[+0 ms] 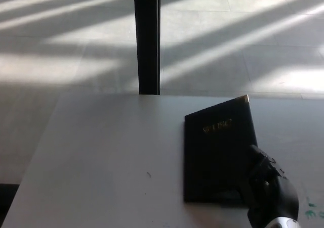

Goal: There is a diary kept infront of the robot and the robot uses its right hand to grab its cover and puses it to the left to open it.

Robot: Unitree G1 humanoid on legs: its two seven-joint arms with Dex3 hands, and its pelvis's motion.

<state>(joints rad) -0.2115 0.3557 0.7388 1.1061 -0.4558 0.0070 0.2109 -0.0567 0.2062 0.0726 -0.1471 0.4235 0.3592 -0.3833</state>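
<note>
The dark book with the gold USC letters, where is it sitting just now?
In the head view the diary lies on the right part of the grey table, short of the far edge and right of the black post. The robot's right hand rests on its near right corner.

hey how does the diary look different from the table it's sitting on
The diary is near-black with gold USC lettering and a gold corner; the table is plain pale grey. The diary is small, covering only part of the table's right side. The diary lies skewed to the table's far edge. The right hand rests on the diary's near right corner, with the cover lifting there. Both are flat and rectangular.
</note>
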